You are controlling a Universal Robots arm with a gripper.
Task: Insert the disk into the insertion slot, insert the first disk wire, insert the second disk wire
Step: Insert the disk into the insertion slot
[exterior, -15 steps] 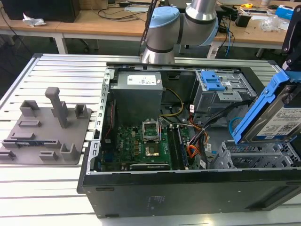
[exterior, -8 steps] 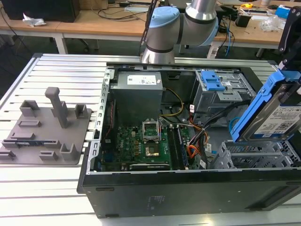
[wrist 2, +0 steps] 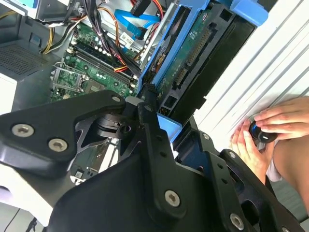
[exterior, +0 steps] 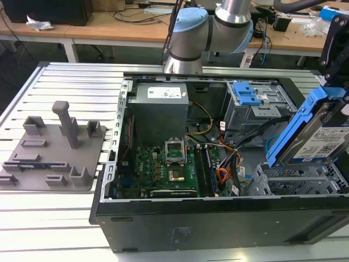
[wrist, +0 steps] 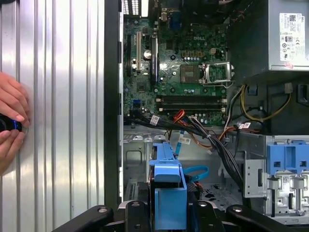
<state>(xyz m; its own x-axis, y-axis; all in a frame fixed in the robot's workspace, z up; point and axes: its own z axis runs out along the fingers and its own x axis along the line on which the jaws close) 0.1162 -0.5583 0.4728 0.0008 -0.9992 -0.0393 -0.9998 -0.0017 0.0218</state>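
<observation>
Slatted metal table bears computer case; hand grips disk.

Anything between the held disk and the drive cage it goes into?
Possibly. The disk hangs tilted above the insertion slot. In the first wrist view the light blue cable loops over the cage floor right beside the disk, and a black wire bundle runs along that side. Nothing else visible between them.
</observation>
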